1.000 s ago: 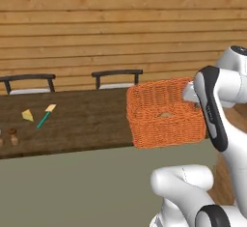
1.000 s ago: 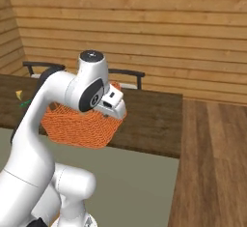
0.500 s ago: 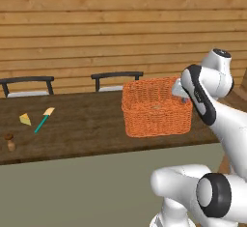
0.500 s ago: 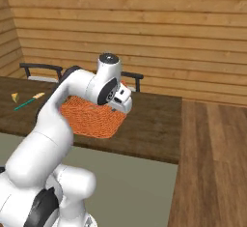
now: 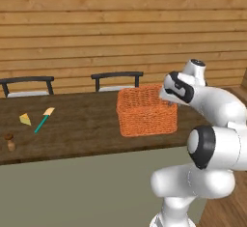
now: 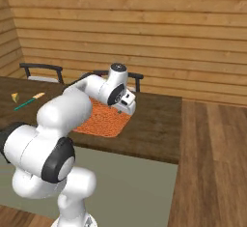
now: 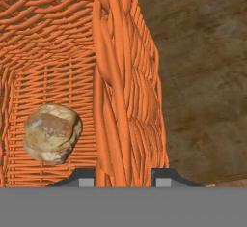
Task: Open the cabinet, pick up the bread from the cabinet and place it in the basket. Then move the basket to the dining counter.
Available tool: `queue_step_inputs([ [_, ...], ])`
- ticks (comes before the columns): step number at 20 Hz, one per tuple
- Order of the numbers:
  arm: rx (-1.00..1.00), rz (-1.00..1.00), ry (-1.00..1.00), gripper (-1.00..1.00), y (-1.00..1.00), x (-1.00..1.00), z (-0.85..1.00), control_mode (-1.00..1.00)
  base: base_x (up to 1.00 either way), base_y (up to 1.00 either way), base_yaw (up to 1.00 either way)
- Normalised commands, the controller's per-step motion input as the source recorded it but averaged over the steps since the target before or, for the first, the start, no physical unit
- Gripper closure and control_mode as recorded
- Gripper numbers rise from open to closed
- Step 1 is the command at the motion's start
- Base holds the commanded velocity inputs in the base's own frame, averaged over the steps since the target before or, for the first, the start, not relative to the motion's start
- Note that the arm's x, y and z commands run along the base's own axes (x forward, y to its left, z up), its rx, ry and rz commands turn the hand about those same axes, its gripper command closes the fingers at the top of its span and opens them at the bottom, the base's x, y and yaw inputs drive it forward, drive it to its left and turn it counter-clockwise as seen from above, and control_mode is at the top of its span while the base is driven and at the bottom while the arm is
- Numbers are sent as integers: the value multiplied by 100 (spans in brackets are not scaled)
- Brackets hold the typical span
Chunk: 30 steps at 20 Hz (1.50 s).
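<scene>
Taking the basket (image 5: 146,111) as our landmark: to its left on the dining counter (image 5: 72,124) lie a few small items, well apart from it. The basket sits on the counter, the bread (image 7: 52,133) inside on its floor, near one wall. We read the gripper (image 7: 124,180) as clamped on the basket's right wall — one fingertip inside, one outside. The weave looks stiff but light; we judge the rim the best hold — though a one-sided grip may tilt it.

Rough woven wicker basket (image 7: 120,91) on matt wood-grain dining counter (image 7: 202,76).
</scene>
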Motion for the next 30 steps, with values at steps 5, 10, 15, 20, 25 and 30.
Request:
queue_step_inputs([
  [5,0,0,2,100,0,100,-51,-100,0,0,0],
  [10,0,0,0,100,0,83,-47,-100,0,0,0],
  [15,-1,0,0,-100,0,44,-13,-100,0,0,0],
  [20,-1,0,-7,-100,3,6,10,-100,0,0,0],
  [25,-1,1,-13,-100,0,-3,42,-100,0,0,0],
  [30,-9,0,-4,-100,4,-61,87,-100,0,0,0],
])
